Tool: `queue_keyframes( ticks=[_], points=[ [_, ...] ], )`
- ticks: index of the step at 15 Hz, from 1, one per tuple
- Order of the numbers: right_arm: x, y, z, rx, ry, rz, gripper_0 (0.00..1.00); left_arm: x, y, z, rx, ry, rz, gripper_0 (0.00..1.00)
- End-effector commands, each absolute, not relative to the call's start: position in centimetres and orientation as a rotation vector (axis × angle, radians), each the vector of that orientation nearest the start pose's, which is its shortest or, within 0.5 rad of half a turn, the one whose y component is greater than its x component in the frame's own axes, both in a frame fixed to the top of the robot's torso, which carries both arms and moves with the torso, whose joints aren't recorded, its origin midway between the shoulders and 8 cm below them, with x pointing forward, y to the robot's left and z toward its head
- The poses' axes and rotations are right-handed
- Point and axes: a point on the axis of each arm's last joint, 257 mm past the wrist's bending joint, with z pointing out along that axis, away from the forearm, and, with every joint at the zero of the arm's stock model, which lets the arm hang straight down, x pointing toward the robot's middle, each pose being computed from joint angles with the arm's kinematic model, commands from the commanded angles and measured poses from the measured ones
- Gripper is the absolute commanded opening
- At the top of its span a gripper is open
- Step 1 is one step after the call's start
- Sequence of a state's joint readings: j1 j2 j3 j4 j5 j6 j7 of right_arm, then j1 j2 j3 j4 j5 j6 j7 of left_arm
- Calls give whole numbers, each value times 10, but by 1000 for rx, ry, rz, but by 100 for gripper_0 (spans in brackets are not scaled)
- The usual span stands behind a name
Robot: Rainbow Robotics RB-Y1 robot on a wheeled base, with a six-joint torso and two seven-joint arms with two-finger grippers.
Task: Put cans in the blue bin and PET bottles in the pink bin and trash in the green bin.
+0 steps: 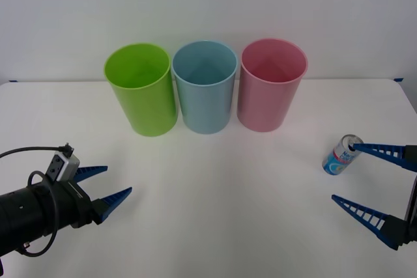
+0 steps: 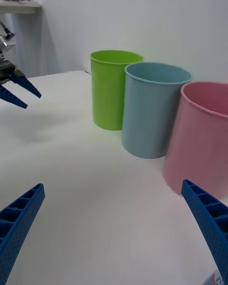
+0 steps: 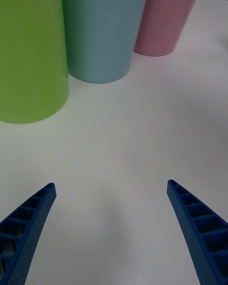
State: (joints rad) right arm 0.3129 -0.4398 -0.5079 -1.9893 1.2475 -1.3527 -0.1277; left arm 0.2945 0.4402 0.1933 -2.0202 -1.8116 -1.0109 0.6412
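Three bins stand in a row at the back of the table: the green bin [image 1: 140,89] on the left, the blue bin [image 1: 205,86] in the middle, the pink bin [image 1: 270,86] on the right. A small blue-and-white can [image 1: 340,156] stands upright on the table at the right. My right gripper [image 1: 343,172] is open high above the table, well above the can's silver top. My left gripper [image 1: 117,180] hangs open over bare table at the front left, holding nothing. The right wrist view shows a sliver of the can [image 2: 216,279] beside one finger. PET bottles and trash are out of view.
The white table [image 1: 215,193] runs wide between the two arms and in front of the bins. A pale wall rises behind the bins. In the right wrist view the left gripper [image 2: 21,92] shows far off beyond the green bin [image 2: 114,90].
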Motion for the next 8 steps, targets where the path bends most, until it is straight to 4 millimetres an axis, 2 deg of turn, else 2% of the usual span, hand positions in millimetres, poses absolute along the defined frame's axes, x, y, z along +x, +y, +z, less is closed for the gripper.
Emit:
queue_keyframes(
  ticks=[1, 4, 8],
  points=[
    [324, -269, -144, -904, 1462, 538, 100, 379, 224, -253, 705, 1941, -451, 79],
    [322, -297, -152, -847, 1482, 530, 100, 379, 224, -253, 705, 1941, -451, 79],
    [317, -331, -177, -775, 1511, 496, 100, 379, 224, -253, 705, 1941, -451, 79]
  ],
)
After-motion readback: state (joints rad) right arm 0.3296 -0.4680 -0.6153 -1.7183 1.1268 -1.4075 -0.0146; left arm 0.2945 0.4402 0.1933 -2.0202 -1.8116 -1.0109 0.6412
